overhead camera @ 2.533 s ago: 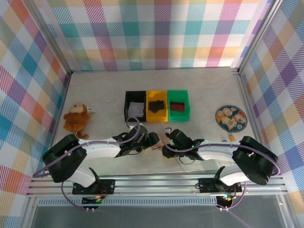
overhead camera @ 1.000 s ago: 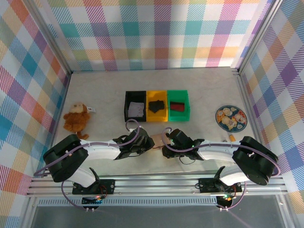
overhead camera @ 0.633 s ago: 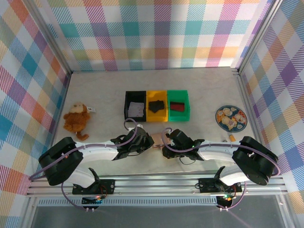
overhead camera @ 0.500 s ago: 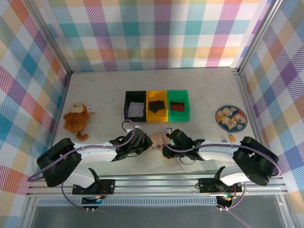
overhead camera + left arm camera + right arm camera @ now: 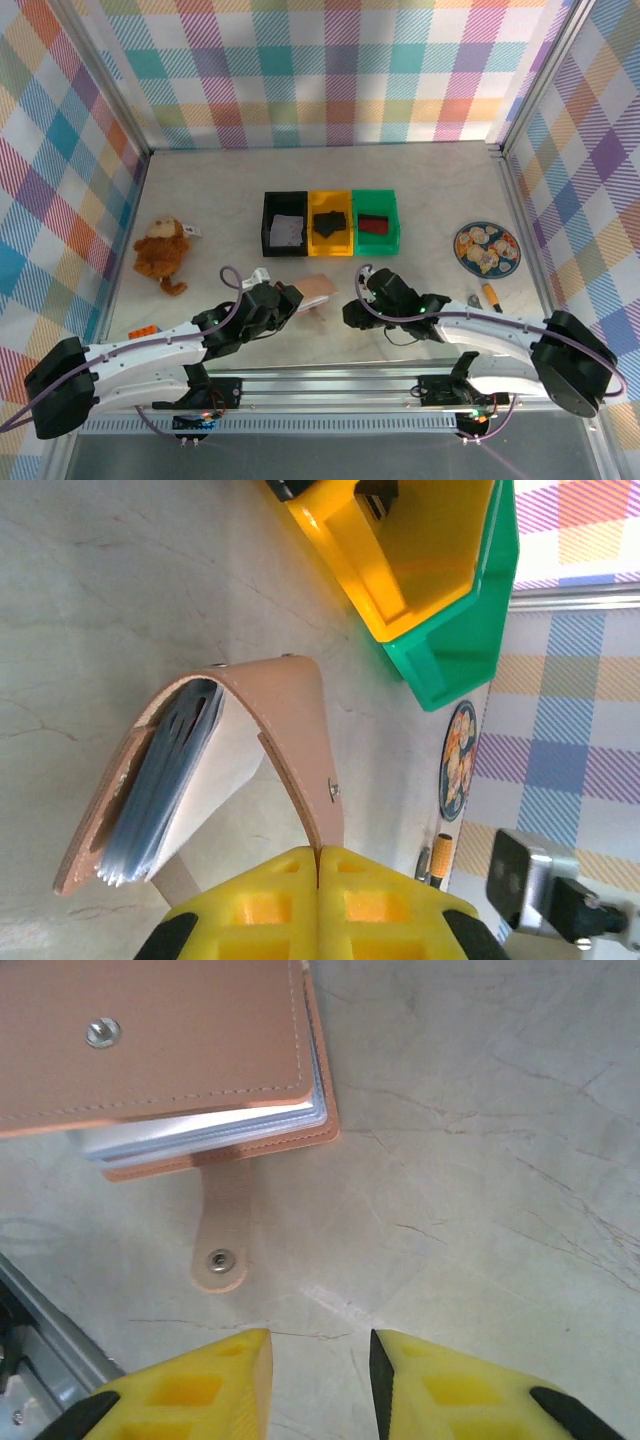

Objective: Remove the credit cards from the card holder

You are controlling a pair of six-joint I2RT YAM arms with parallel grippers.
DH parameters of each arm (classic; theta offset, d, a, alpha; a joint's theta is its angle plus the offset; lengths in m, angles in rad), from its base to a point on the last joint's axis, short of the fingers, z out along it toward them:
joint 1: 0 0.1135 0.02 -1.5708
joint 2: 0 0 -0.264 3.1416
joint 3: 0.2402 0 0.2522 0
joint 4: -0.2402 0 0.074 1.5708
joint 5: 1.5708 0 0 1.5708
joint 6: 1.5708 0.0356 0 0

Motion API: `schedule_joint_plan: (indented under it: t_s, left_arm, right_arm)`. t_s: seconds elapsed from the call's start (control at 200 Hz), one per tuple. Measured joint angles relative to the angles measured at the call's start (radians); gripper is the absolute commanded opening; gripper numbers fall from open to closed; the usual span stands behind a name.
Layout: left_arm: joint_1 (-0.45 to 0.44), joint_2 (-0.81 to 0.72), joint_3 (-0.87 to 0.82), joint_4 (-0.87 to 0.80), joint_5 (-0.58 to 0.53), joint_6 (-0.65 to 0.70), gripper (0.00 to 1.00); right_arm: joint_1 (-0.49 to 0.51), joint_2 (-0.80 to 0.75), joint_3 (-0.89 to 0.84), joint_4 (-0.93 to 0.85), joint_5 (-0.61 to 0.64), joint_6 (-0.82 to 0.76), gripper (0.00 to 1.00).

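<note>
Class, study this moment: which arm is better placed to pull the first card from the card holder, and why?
The right. The left gripper is shut on the cover of the card holder, holding it open. The right gripper is open and empty, and it faces the edge of the pale sleeves.

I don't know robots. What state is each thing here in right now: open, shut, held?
card holder: unsnapped, cover lifted part-way.
strap: undone, lying flat.
left gripper: shut on the card holder's cover.
right gripper: open, holding nothing.
three bins: upright, one item in each.
</note>
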Motion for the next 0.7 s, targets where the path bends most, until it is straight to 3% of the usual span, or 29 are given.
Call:
schedule_joint_plan:
  t_s: [0.41, 0.7]
  left_arm:
    - [-0.127, -0.08, -0.034, -0.114, -0.15, -0.169, 0.0]
    - [-0.185, -0.086, -0.039, -0.123, -0.222, -0.265, 0.0]
  right_arm:
    - [0.046, -0.156, 0.031, -0.052, 0.074, 0.33, 0.35]
    - [0.13, -0.064, 0.047, -0.006, 0.093, 0.5, 0.38]
